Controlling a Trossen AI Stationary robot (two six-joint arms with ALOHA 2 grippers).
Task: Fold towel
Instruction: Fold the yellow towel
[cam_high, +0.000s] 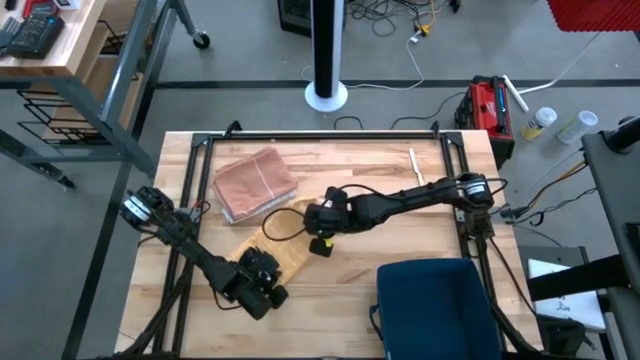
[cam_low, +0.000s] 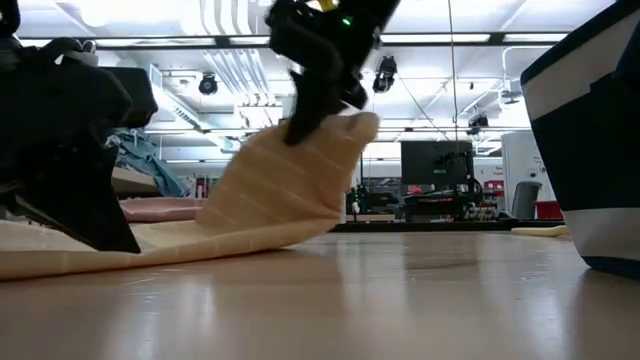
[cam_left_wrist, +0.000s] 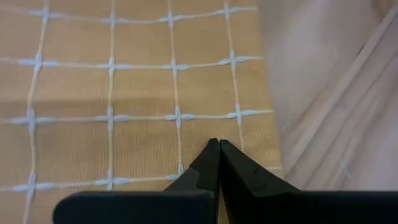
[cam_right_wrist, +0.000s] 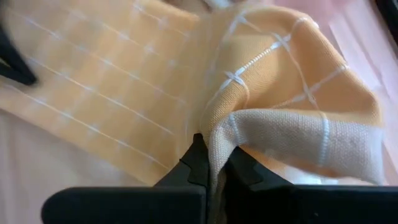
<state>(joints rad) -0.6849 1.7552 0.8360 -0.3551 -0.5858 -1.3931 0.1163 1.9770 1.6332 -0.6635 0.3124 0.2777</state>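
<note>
Tan, thin cloth: the towel (cam_high: 275, 248) lies mid-worktop (cam_high: 420, 240), one end lifted by the right hand (cam_high: 318, 225), closed on its edge. The left hand (cam_high: 262, 285), closed, pins the other end. Light, limp, best gripped at corners.

pink folded cloth (cam_high: 255, 183) and blue bin (cam_high: 432, 308) flank bare table (cam_high: 400, 235).

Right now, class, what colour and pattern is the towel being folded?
Tan towel with a pale grid of thin crossing lines; clearest in the left wrist view.
</note>
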